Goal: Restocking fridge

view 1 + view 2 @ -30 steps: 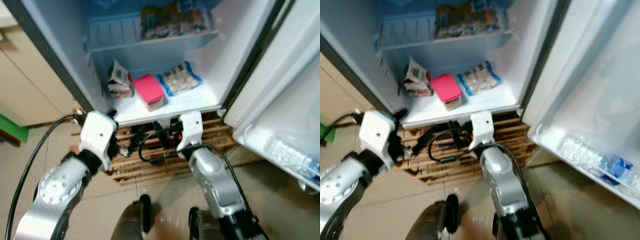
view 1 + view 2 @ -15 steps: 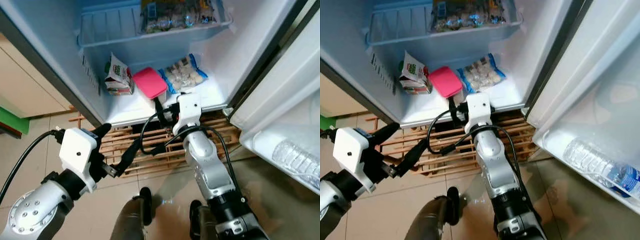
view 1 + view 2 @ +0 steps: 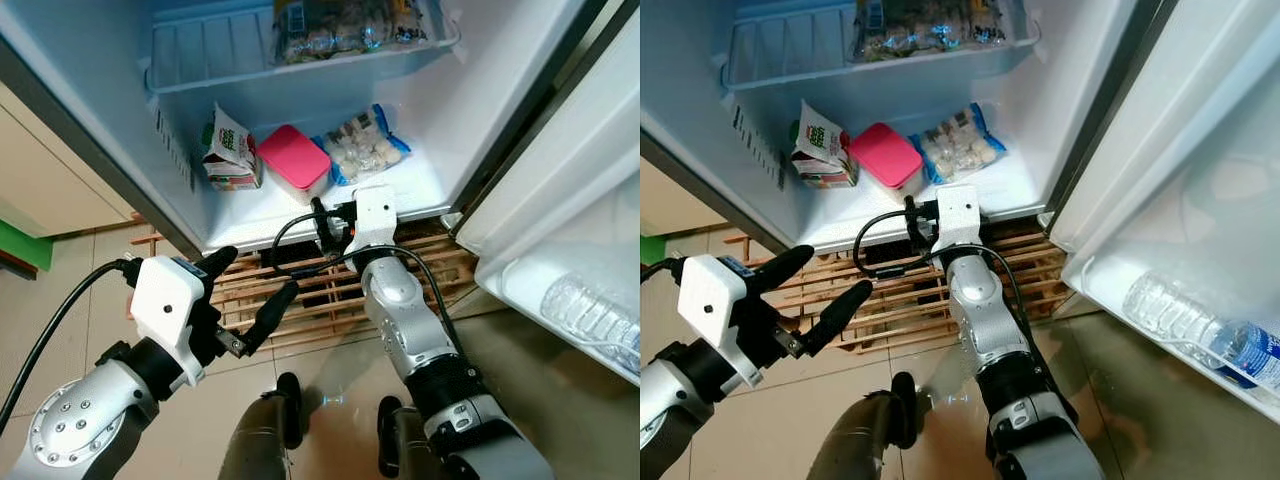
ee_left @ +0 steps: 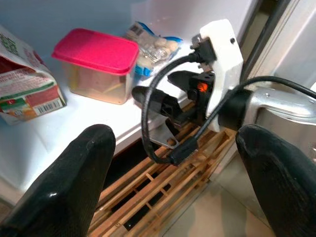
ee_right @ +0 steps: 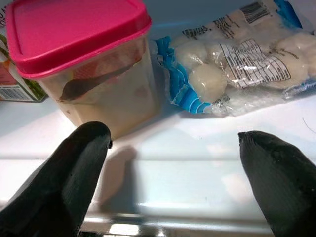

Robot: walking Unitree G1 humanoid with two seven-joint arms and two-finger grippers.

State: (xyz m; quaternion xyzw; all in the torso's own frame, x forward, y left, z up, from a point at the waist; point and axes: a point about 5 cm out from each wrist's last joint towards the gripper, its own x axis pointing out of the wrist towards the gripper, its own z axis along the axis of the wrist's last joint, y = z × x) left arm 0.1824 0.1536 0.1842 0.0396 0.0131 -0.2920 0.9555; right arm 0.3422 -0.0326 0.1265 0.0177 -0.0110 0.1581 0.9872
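Since half a second ago the right claw (image 3: 322,222) has stayed at the front lip of the fridge's bottom shelf, while the left claw (image 3: 252,293) has come up a little and nearer to it, hanging over the wooden slat rack (image 3: 320,290) on the floor.

The fridge (image 3: 480,90) stands open, its door (image 3: 1200,200) swung out to the robot's right. A door bin (image 3: 1160,335) holds a clear water bottle (image 3: 1195,335) lying on its side. The upper shelf (image 3: 310,70) inside carries bags of packed food (image 3: 345,25); what is in them is too blurred to tell. On the bottom shelf (image 3: 300,215), three things sit in a row: a bag of white dumpling-like balls (image 5: 237,54) with blue trim on the right, a clear tub with a pink lid (image 5: 84,54) in the middle with something pale and a dark streak inside, and a red and green carton (image 4: 24,74) on the left with its top torn open. Tub and bag are just beside each other; the carton is near the tub.

The right claw is spread wide and grips nothing; its fingers (image 5: 74,168) point at the tub and the bag, short of both. The left claw is also spread wide and holds nothing, aimed toward the right wrist.
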